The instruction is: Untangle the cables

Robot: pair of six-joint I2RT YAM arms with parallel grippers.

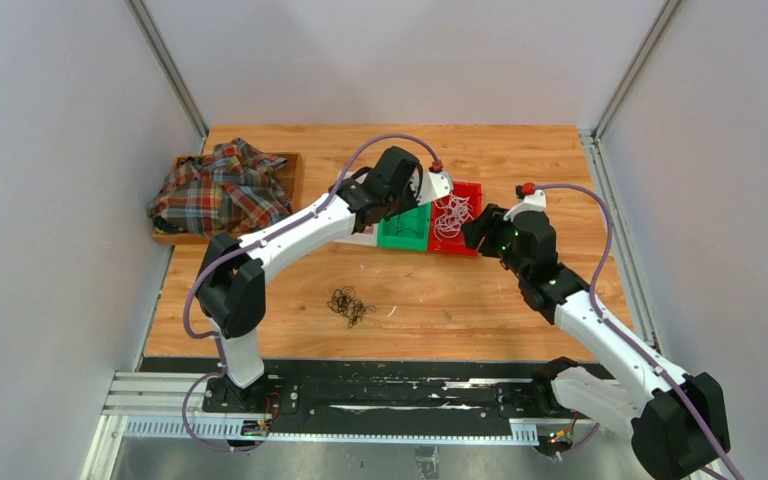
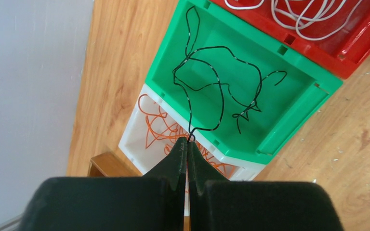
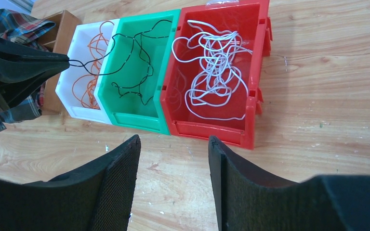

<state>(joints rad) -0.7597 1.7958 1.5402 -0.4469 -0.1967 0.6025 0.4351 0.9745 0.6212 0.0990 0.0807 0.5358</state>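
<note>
- Left gripper [image 2: 188, 142]: fingers pressed together, pinching a thin black cable [image 2: 191, 118] partway along its length at their tips.
- Black cable: runs from the pinched point over the rim of the green bin [image 2: 289, 115] and lies in loose bends across that bin's floor. Its ends rest free inside the bin.
- Left gripper position: above the white bin [image 3: 84, 114], on the side away from the red bin, with the tips close to the wall the white and green bins share.
- Orange cables [image 2: 160, 129]: a curly heap inside the white bin, directly under the left gripper's tips.
- White cables [image 3: 214, 72]: a looping mass inside the red bin [image 3: 212, 132], which touches the green bin's other side.
- Right gripper [image 3: 173, 139]: fingers spread apart, holding nothing, hovering over bare table [image 1: 460, 300] just in front of the red bin and apart from every cable.
- Dark tangle [image 1: 349, 305]: a small knot of thin cables on the table, nearer the arm bases than the bins, well apart from both grippers.
- Plaid cloth [image 1: 222, 188]: bunched in a wooden tray [image 1: 288, 175] at the table's left side.
</note>
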